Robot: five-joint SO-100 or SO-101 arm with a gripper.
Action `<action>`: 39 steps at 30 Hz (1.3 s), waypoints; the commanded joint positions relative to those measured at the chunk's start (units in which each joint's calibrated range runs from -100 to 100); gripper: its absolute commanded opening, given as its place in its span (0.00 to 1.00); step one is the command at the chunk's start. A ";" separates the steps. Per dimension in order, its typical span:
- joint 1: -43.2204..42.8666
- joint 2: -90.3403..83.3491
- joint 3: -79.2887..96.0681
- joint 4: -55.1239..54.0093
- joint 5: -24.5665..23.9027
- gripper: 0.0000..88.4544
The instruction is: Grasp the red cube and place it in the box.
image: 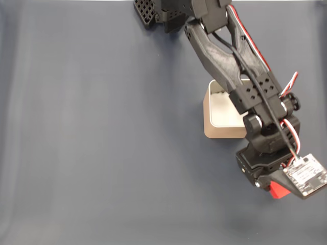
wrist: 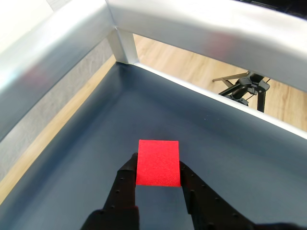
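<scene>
Gripper [wrist: 158,178] clamped on cube [wrist: 158,163], lower centre of wrist view; grasp step done. You next needed carry to box [image: 210,127].

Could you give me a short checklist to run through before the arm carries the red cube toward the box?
1. Cube between the fingers: ok. In the wrist view the red cube sits between both black fingers of the gripper.
2. Firm contact on both sides: ok, as far as the wrist view shows; both fingers meet the cube's edges.
3. Cube lifted off the mat: cannot tell from either view.
4. Box open and ready: ok. The box shows a pale, bare interior in the fixed view, partly covered by the arm.
5. Path to the box: ok. Only dark mat lies around it.
</scene>
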 commanded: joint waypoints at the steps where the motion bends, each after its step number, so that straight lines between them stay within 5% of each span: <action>1: -0.65 -8.50 1.15 0.16 0.59 0.14; 39: -0.22 -52.72 38.98 2.54 1.81 0.14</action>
